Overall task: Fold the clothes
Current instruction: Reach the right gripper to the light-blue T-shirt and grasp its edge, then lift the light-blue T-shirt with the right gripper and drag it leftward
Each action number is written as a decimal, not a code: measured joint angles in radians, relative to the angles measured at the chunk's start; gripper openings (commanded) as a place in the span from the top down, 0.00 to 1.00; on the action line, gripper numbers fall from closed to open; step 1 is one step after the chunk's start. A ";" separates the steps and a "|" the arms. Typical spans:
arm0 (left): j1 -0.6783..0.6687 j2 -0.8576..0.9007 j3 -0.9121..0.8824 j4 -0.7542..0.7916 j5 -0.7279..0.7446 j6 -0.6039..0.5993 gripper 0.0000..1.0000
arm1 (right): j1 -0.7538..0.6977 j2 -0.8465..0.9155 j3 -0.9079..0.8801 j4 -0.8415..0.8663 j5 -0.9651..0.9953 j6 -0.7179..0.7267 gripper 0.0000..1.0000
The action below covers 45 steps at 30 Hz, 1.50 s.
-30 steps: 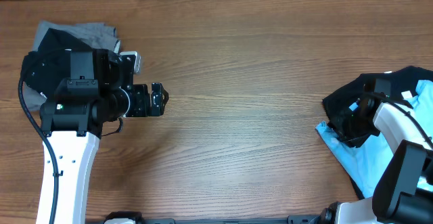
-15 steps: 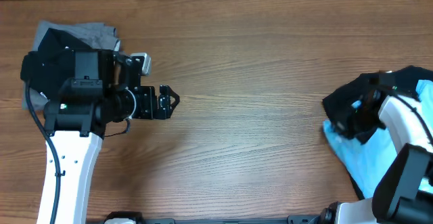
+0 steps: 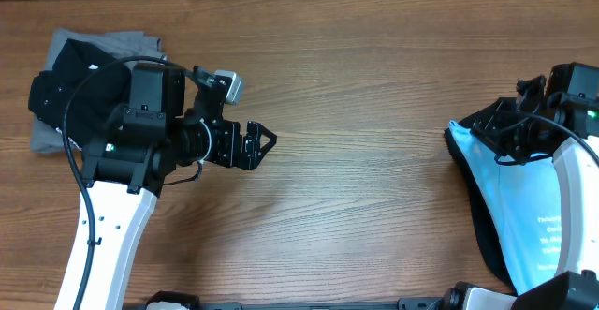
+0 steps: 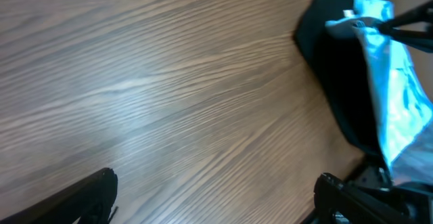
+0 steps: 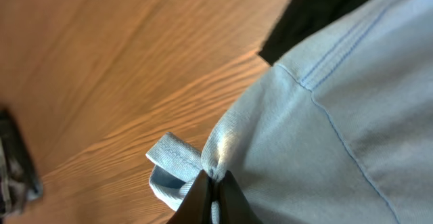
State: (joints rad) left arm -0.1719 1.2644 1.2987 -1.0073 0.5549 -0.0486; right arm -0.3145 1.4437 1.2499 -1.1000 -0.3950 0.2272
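One edge of the sky-blue T-shirt (image 3: pixel 522 202), heaped on a black T-shirt (image 4: pixel 331 75) at the right end of the table (image 3: pixel 374 85), is pinched by the right gripper (image 5: pixel 213 187) while the left gripper (image 3: pixel 255 143) is spread empty; it should be lifted up high off the table.

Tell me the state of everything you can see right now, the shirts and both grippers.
sky-blue T-shirt: unfolded, pinched by one edge.
black garment: loose, lying beside and under the sky-blue T-shirt.
grey shirt: lying flat at far left, partly hidden.
left gripper: open, holding nothing.
right gripper: shut on the sky-blue T-shirt's edge.
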 measured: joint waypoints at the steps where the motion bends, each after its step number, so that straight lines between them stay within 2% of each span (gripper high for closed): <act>1: -0.009 0.000 0.000 0.012 0.011 0.000 0.08 | 0.000 -0.002 0.008 0.000 -0.016 -0.002 0.96; 7: -0.077 0.012 0.000 0.047 0.044 0.000 0.08 | 0.000 -0.002 0.074 -0.011 -0.072 -0.010 0.96; 10: -0.132 0.043 0.000 0.107 0.056 -0.001 0.12 | 0.000 -0.003 0.120 -0.034 -0.104 -0.012 0.96; 16: -0.290 0.171 0.010 0.324 0.086 -0.032 0.29 | 0.000 -0.003 0.130 -0.098 -0.137 -0.015 0.96; 17: -0.329 0.216 0.011 0.377 0.101 -0.046 0.29 | 0.000 -0.004 0.130 -0.111 -0.140 -0.015 0.96; 19: -0.385 0.290 0.011 0.429 0.116 -0.075 0.22 | 0.000 -0.004 0.130 -0.141 -0.136 -0.015 0.96; 21: -0.408 0.336 0.011 0.434 0.124 -0.090 0.17 | 0.000 -0.004 0.132 -0.169 -0.113 -0.014 0.96; 27: -0.397 0.355 0.011 0.391 0.127 -0.107 0.16 | 0.000 -0.004 0.177 -0.088 -0.094 -0.010 0.96; 30: -0.378 0.355 0.011 0.320 0.127 -0.106 0.21 | -0.002 -0.004 0.285 -0.031 -0.099 0.013 0.96; 37: -0.302 0.323 0.013 0.237 0.126 -0.098 0.20 | -0.002 -0.005 0.494 0.129 -0.160 0.068 0.96; 41: -0.238 0.259 0.063 0.159 0.114 -0.071 0.16 | -0.001 -0.006 0.510 0.240 -0.258 0.122 0.96; 45: -0.178 0.174 0.155 0.058 0.042 -0.039 0.13 | 0.047 -0.006 0.512 0.379 -0.326 0.196 0.96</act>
State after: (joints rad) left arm -0.3500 1.4380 1.4536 -0.9497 0.5972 -0.0875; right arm -0.2680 1.4372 1.7615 -0.7208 -0.7212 0.4229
